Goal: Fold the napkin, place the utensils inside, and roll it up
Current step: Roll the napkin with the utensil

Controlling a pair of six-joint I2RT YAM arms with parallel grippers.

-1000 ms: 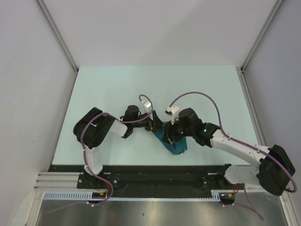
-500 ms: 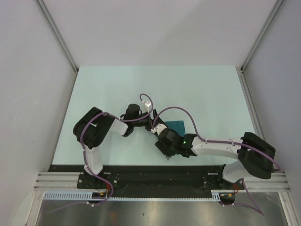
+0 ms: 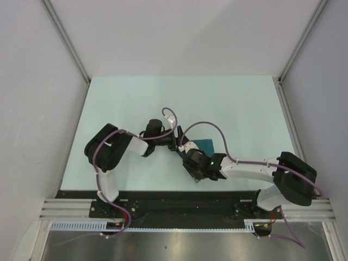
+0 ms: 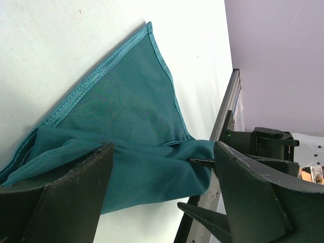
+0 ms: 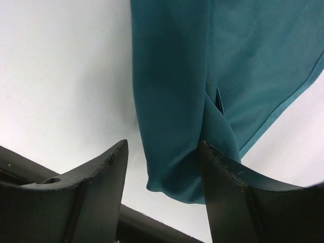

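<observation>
While both claws stand released, you've got the napkin bunched mid-table, with the left gripper and right gripper straddling it. Its long axis runs diagonally from far-left to near-right and its flat corner points far-right.

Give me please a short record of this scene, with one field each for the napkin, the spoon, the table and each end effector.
napkin: teal, loosely folded and bunched, lying on the table
table: pale, bears the napkin
spoon: not visible in any view
left end effector: open, one finger on each side of the bunched cloth
right end effector: open, low over one end of the napkin
stage: fold begun; no finished roll seen
</observation>
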